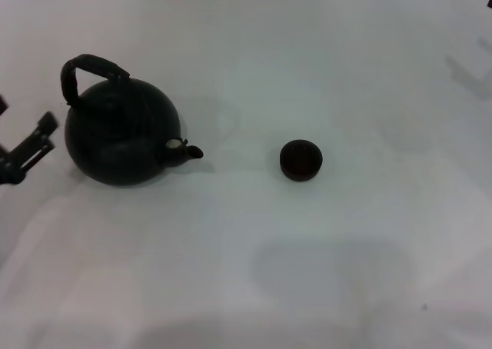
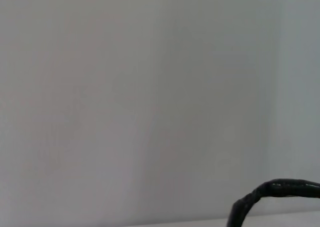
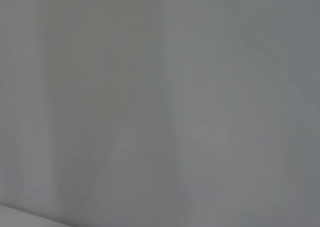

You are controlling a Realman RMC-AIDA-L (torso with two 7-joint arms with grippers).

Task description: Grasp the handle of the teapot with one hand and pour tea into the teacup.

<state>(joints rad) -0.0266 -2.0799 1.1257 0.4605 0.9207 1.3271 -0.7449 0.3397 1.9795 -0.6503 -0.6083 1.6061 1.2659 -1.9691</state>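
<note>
The black round teapot (image 1: 121,137) stands on the white table at the left, its short spout (image 1: 188,152) pointing right toward the teacup. Its dark wrapped handle (image 1: 91,66) arches over the top; part of the arch also shows in the left wrist view (image 2: 280,189). The small dark teacup (image 1: 300,159) stands upright to the right of the spout, well apart from it. My left gripper (image 1: 44,134) is at the left edge, just left of the teapot's body, open and empty, not touching it. My right gripper (image 1: 489,1) barely shows at the far right top corner.
The white table (image 1: 254,272) fills the head view. The right wrist view shows only a plain pale surface.
</note>
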